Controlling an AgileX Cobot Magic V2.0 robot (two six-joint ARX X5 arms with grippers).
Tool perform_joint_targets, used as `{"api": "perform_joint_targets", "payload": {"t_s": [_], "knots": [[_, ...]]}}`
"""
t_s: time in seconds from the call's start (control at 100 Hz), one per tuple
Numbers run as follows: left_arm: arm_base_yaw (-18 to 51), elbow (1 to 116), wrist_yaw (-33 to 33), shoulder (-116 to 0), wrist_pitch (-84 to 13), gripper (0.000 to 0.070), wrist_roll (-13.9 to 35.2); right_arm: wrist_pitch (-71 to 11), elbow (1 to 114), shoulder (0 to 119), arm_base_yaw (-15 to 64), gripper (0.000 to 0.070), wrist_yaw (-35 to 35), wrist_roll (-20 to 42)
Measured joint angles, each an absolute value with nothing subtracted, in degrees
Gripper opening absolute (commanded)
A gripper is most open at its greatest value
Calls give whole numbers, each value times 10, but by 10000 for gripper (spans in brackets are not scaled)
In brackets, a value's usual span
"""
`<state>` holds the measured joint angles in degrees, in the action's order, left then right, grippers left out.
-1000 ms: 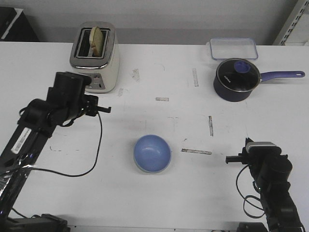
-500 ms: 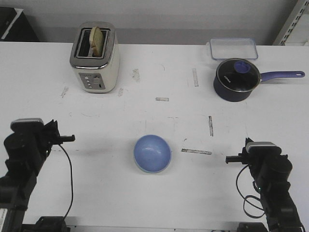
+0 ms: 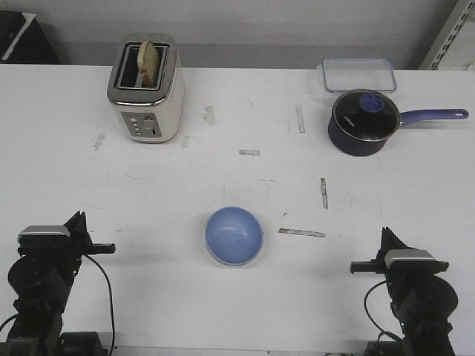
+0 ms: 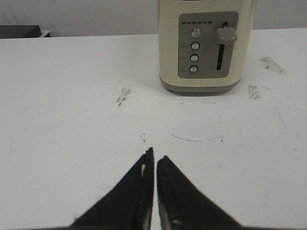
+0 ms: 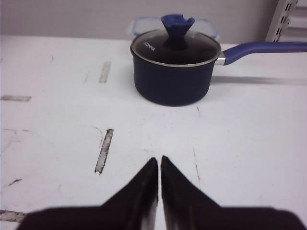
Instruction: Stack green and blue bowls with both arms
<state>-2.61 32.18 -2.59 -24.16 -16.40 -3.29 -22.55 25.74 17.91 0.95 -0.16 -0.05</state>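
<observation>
A light blue bowl sits upright on the white table, near the middle and towards the front. A thin pale rim shows along its near edge; I see no separate green bowl. My left gripper is at the front left, well left of the bowl, shut and empty. In the left wrist view it hangs over bare table with the jaws together. My right gripper is at the front right, well right of the bowl, shut and empty. The right wrist view shows it closed too.
A cream toaster with bread in its slot stands at the back left and shows in the left wrist view. A dark navy saucepan with a glass lid stands at the back right, with a clear lidded container behind it.
My left arm has come down from beside the toaster to the front left corner. My right arm has shifted a little at the front right. The bowl has not moved.
</observation>
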Motion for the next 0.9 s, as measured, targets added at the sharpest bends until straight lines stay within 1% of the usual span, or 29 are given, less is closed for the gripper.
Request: {"api": "perform_joint_targets", "payload": {"t_s": [0.19,0.9], "knots": [[-26,322,-26,-242,-164,2,-34,-212,257,113,10,0,0,0],[-26,322,-26,-215,-155,2,-34,-216,257,112,10,0,1,0]]}}
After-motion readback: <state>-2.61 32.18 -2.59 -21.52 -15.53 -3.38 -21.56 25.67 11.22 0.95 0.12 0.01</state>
